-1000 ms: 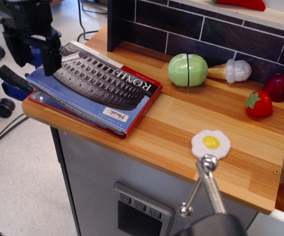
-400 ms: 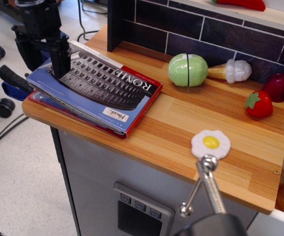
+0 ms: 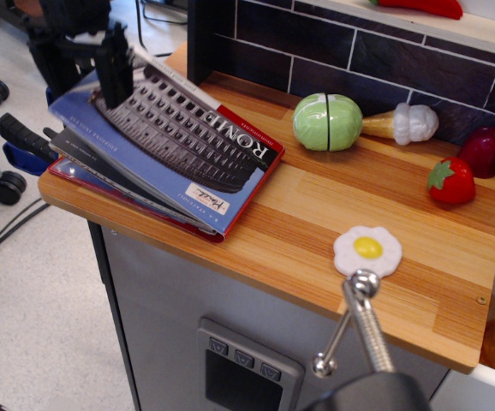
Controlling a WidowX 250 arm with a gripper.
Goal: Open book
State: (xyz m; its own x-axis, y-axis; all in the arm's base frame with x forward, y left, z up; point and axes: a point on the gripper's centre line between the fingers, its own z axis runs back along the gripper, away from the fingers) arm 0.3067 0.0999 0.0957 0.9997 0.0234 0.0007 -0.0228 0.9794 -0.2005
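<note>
The book (image 3: 175,145) lies on the left end of the wooden counter (image 3: 316,231). It has a blue cover with a grey Colosseum photo, white "ROME" on a black band and red edges. My black gripper (image 3: 102,64) is at the book's far left edge, shut on the front cover. The cover's left side is lifted and tilted up, with grey inner pages (image 3: 85,154) showing below it. The spine side on the right stays on the counter.
A green cut toy vegetable (image 3: 327,122), a toy ice cream cone (image 3: 406,124), a strawberry (image 3: 451,181), a dark red toy (image 3: 483,151) and a fried egg toy (image 3: 367,249) lie on the counter's right half. A dark tiled wall (image 3: 350,43) stands behind. A metal rod (image 3: 363,325) shows in front.
The gripper has closed on the cover's left edge and risen, lifting that side of the cover off the pages. The book has shifted slightly.
</note>
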